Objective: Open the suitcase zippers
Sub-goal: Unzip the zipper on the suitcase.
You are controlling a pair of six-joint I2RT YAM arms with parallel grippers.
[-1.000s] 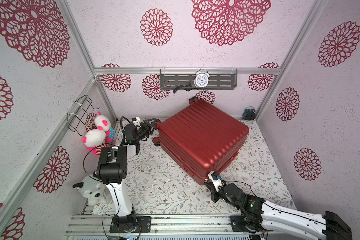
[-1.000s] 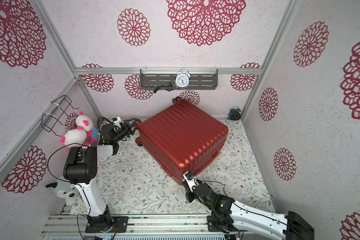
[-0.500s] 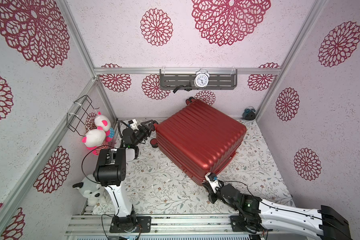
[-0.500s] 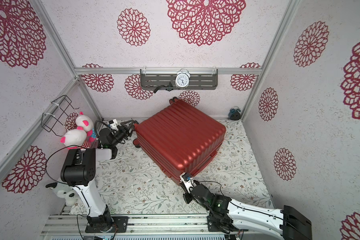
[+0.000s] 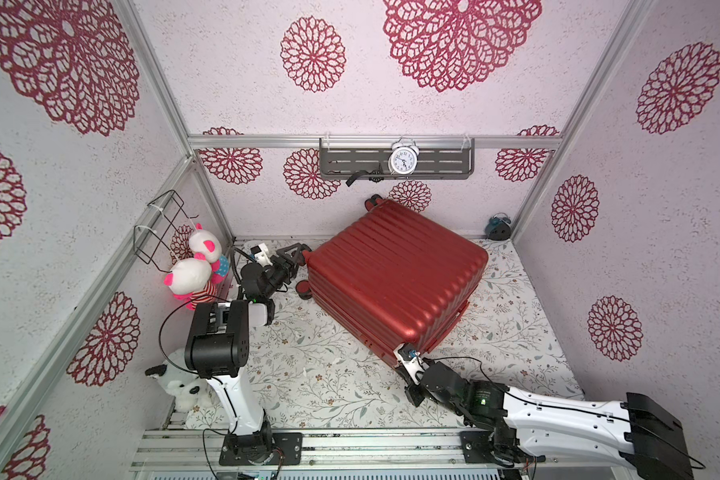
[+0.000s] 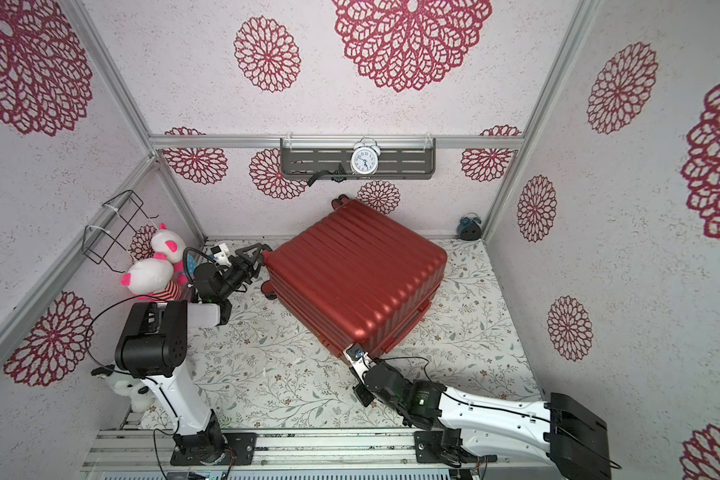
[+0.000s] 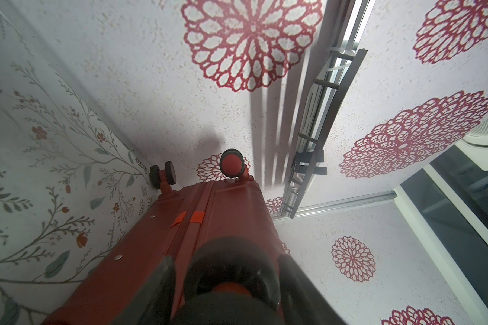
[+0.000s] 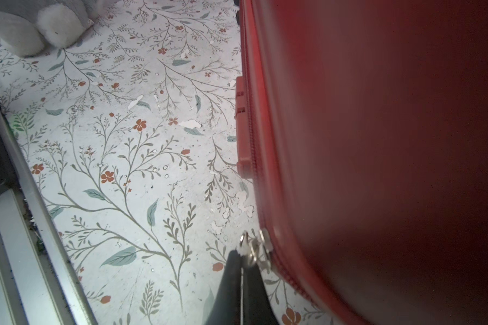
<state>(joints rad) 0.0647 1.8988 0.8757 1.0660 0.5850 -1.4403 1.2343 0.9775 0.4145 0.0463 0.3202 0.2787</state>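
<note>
Red suitcase (image 5: 395,282), right tool (image 8: 241,264) pinched shut on zipper pull (image 8: 251,247) at its near corner; left tool (image 7: 226,264) clamping its wheel (image 7: 231,281)

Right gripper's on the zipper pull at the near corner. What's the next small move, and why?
Probably draw the right gripper slowly along the zipper track, keeping it shut. Its fingertips already pinch the metal zipper pull at the suitcase corner, and the seam there looks closed. The left gripper grips a wheel, which should brace the case.

Floral mat (image 5: 329,374) carries the red suitcase (image 5: 395,274) (lying flat), white plush (image 5: 179,386) at its edge
</note>
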